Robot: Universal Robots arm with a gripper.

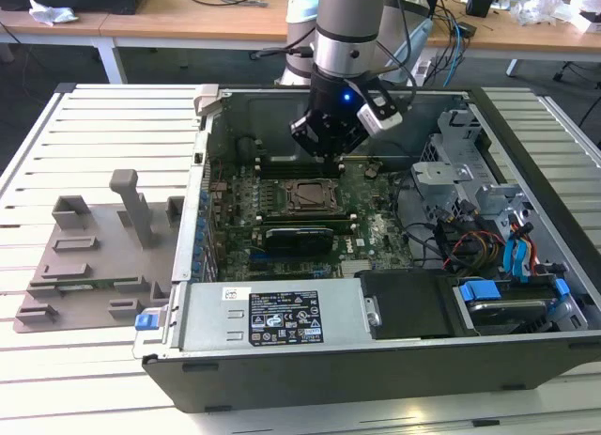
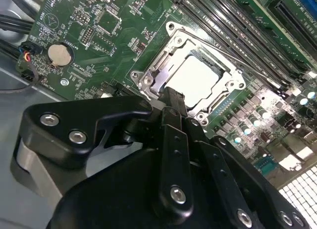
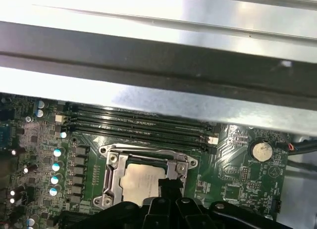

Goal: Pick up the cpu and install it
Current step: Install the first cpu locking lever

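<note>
The cpu (image 2: 195, 80) is a flat silvery square lying inside the metal-framed socket (image 2: 148, 78) on the green motherboard; it also shows in the first wrist view (image 3: 138, 179). In the exterior view my gripper (image 1: 327, 151) hangs inside the open computer case (image 1: 202, 219), just above the socket (image 1: 305, 195). In both wrist views the black fingertips (image 2: 169, 96) (image 3: 167, 183) meet over one edge of the cpu. The gripper is shut, with nothing visible between the tips. I cannot tell whether the tips touch the cpu.
Memory slots (image 3: 133, 125) run along one side of the socket. A long black expansion card (image 1: 299, 236) lies on its other side. A power supply (image 1: 272, 318) and a drive cage with cables (image 1: 488, 228) fill the case's front and right. A grey fixture tray (image 1: 94, 256) sits outside.
</note>
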